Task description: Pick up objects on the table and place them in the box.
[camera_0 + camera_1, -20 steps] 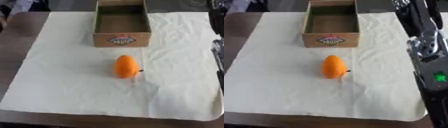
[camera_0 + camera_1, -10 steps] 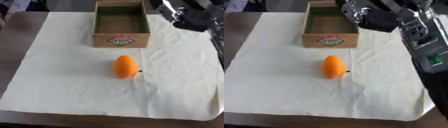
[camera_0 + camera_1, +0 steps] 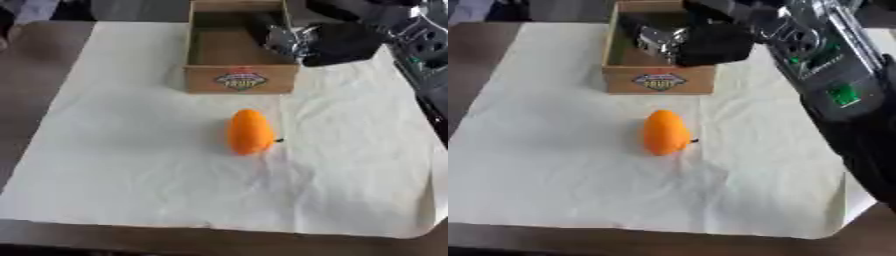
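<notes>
The robot's right arm (image 3: 824, 75), black with silver panels and small green lights, comes in from the right side and slants up and to the left across the table, so that its right hand (image 3: 702, 42) sits over the right-hand part of an open brown cardboard box (image 3: 241, 80) with a coloured label on its near wall. The hand shows as a dark, rounded mass with a silvery metal section on its left side, overlapping the box's right wall and part of its interior; it is blurred, and whether its fingers are straight or curled cannot be told, nor whether it holds anything. The box stands at the far middle of a pale cream cloth (image 3: 114, 165) that covers most of a dark brown table (image 3: 35, 65). The task's thing, an orange, egg-shaped fruit with a small dark stem at its lower right (image 3: 248, 131), lies on the cloth in front of the box, apart from its near wall and roughly at the middle of the cloth, with nothing touching it. The hand is well apart from the fruit, on the far side of the box's labelled wall. The cloth shows light creases near the fruit.
</notes>
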